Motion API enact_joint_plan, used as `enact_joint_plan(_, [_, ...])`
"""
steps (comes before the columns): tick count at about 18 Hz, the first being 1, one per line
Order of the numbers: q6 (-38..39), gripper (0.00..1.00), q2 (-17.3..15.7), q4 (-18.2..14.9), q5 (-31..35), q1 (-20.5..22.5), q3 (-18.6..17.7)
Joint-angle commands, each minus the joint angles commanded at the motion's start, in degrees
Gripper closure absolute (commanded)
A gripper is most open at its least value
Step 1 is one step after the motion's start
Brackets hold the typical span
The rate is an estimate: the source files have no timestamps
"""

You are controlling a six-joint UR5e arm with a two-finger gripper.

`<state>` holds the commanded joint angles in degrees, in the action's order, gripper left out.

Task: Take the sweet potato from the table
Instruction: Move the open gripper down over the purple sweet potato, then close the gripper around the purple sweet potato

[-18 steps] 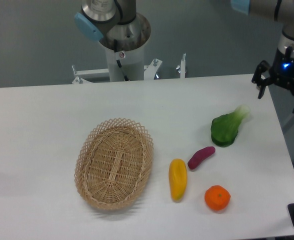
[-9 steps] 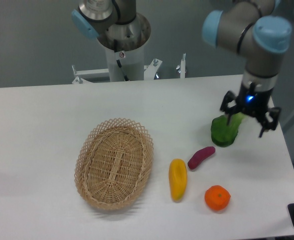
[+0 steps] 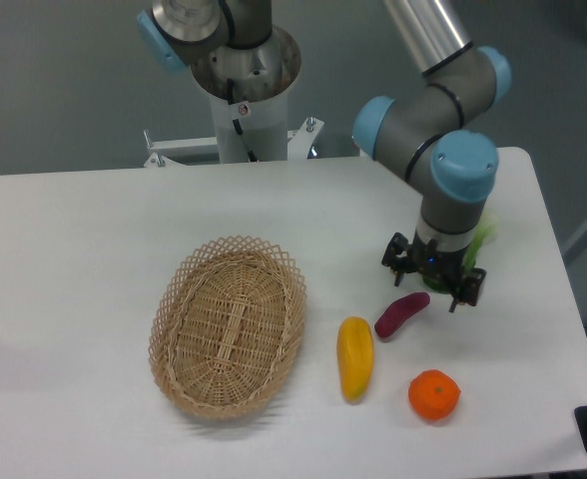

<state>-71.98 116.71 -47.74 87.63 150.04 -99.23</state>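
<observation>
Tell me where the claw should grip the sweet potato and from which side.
Grip the sweet potato at its middle, from straight above, fingers closing across its narrow width. It lies flat and slanted on the table, with free space along both long sides. The claw hangs open above its upper end.

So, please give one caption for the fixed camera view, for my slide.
Open pincer hovers above the small purple oblong sweet potato on the white table.

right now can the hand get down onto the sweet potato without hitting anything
Probably yes. The hand hangs open just over the sweet potato's upper end, and the yellow vegetable and orange lie apart from it. The leafy green behind is mostly hidden.
</observation>
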Motion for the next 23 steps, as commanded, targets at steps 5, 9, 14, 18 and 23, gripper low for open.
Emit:
enact_joint_plan(5, [0.1, 0.0, 1.4, 5.6, 1.7, -0.7, -2.5])
enact_joint_plan(9, [-0.1, 0.0, 1.9, 7.5, 1.8, -0.8, -3.5])
enact_joint_plan(14, [-0.1, 0.0, 3.0, 7.5, 3.3, -1.3, -3.3])
enact_joint_plan(18, [-0.2, 0.34, 3.0, 7.6, 4.0, -1.5, -3.2])
enact_joint_plan(23, [-0.3, 0.69, 2.9, 7.5, 3.9, -1.5, -2.5])
